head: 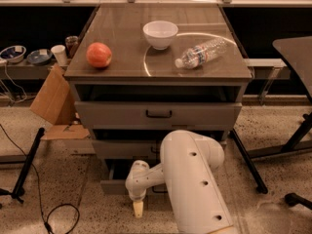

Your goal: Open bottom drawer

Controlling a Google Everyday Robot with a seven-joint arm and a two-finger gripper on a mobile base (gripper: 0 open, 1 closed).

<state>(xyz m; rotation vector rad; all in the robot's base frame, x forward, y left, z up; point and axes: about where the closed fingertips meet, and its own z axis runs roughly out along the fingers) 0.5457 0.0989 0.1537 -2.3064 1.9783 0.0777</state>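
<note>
The cabinet has three grey drawers. The bottom drawer is the lowest and shortest front. It stands out a little from the cabinet, with a dark gap above it. My white arm covers its centre, so its handle is mostly hidden. My gripper points down just in front of and below the bottom drawer's front, near the floor, with a pale yellow tip. The top drawer and middle drawer sit above it.
On the cabinet top are a red apple, a white bowl and a plastic bottle lying on its side. A cardboard box leans at the left. Black stand legs and a cable lie on the floor at the left, and a table leg stands at the right.
</note>
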